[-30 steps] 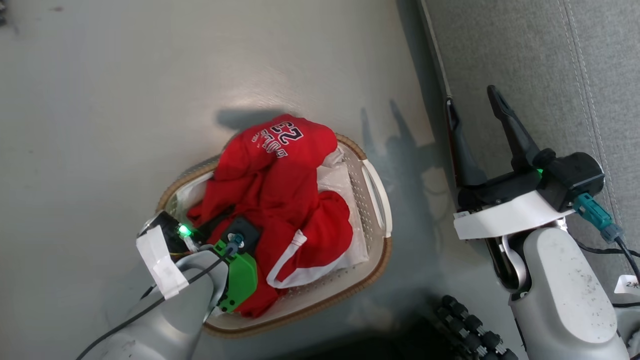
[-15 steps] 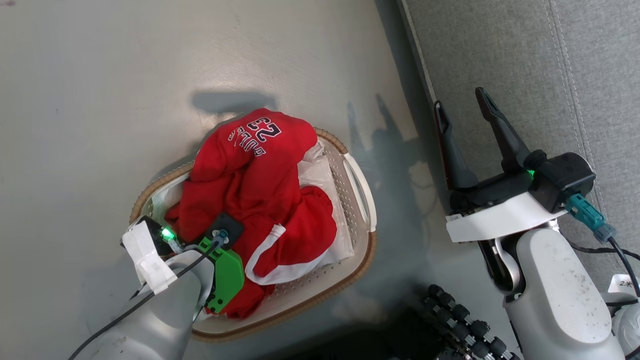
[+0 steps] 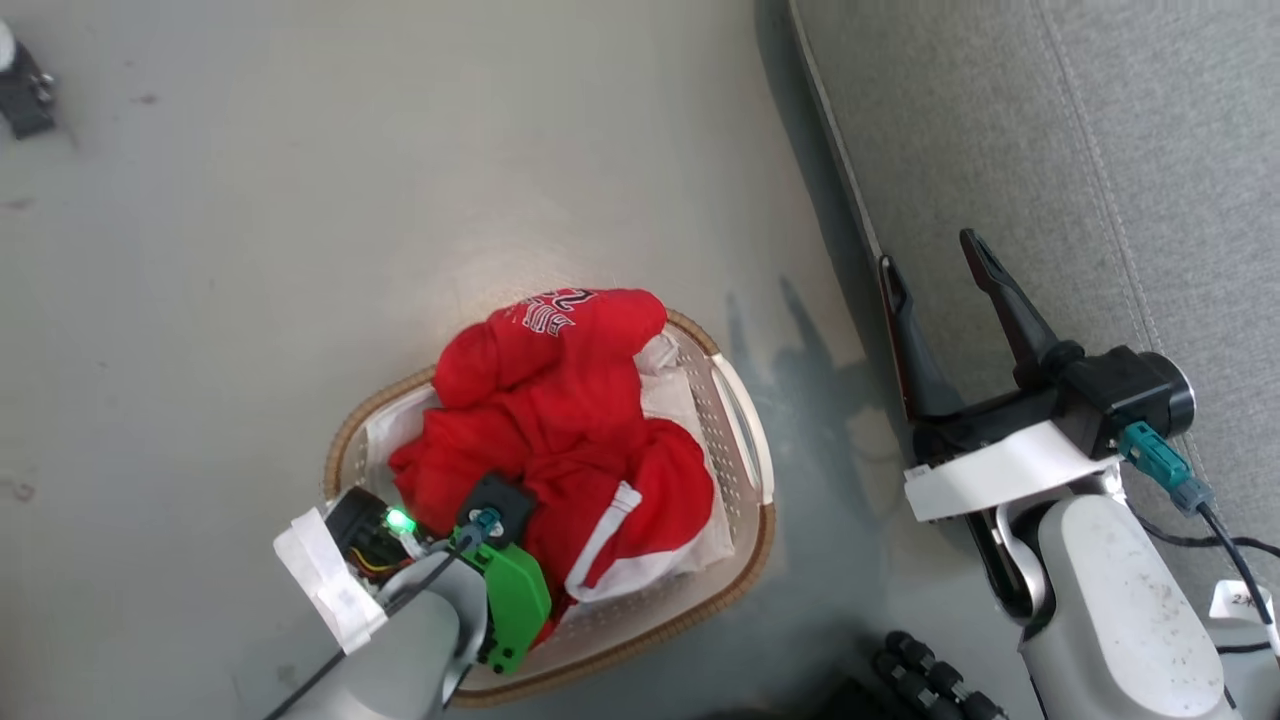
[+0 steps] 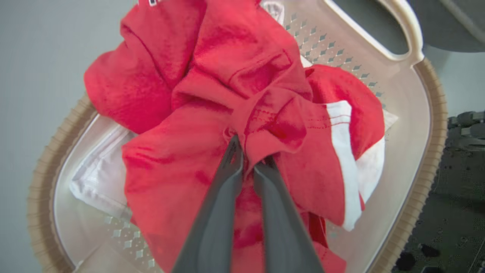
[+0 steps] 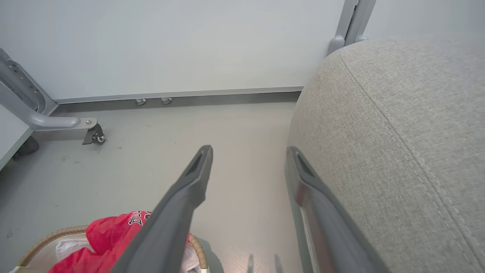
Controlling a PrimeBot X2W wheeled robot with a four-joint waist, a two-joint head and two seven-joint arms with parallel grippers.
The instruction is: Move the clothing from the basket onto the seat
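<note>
Red fabric, the clothing (image 3: 560,420), lies heaped in the basket (image 3: 745,440) on the floor (image 3: 300,200), at 7 o'clock in your head view; the grey seat (image 3: 1050,150) lies at 2 o'clock. Your left gripper (image 4: 248,155) is pinched nearly closed on a central fold of it; your right gripper (image 3: 928,250) hangs wide and empty at 3 o'clock, beside the seat's edge. Lift straight up until all hanging cloth clears the rim, leaving the white liner (image 4: 94,178) behind, then swing toward 2 o'clock. Compared with a second ago, the cloth looks bunched tighter around the gripper, and its printed number (image 3: 545,312) has tipped mostly out of sight.
</note>
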